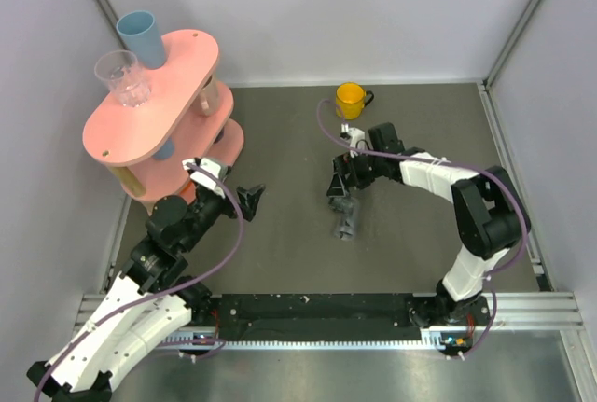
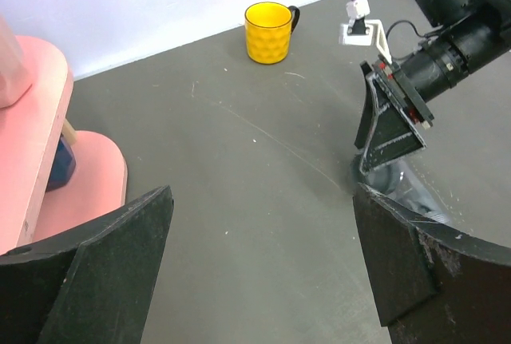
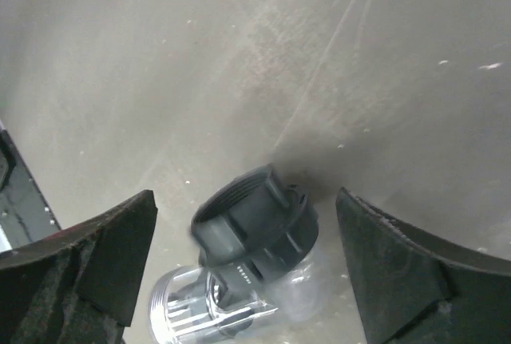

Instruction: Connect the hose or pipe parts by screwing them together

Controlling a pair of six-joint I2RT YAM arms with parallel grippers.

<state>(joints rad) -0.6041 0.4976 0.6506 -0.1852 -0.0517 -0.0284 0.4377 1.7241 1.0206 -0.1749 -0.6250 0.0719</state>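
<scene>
The pipe parts [image 1: 347, 220] lie on the dark table in the middle. In the right wrist view they show as a dark threaded nut [image 3: 255, 224], blurred, resting against a clear grey ribbed cylinder [image 3: 200, 312]. My right gripper [image 1: 343, 186] hangs just above them, open, with its fingers wide on either side of the nut [image 3: 246, 199] and not touching it. My left gripper [image 1: 250, 199] stands open to the left with nothing between its fingers [image 2: 262, 200]. In its view the clear part [image 2: 407, 188] peeks out beside its right finger, under the right gripper's finger [image 2: 387, 132].
A yellow mug [image 1: 351, 99] stands at the back of the table, also in the left wrist view [image 2: 268, 31]. A pink three-tier rack [image 1: 154, 113] at the left carries a blue cup [image 1: 140, 36] and a clear glass [image 1: 123, 77]. Walls enclose the table.
</scene>
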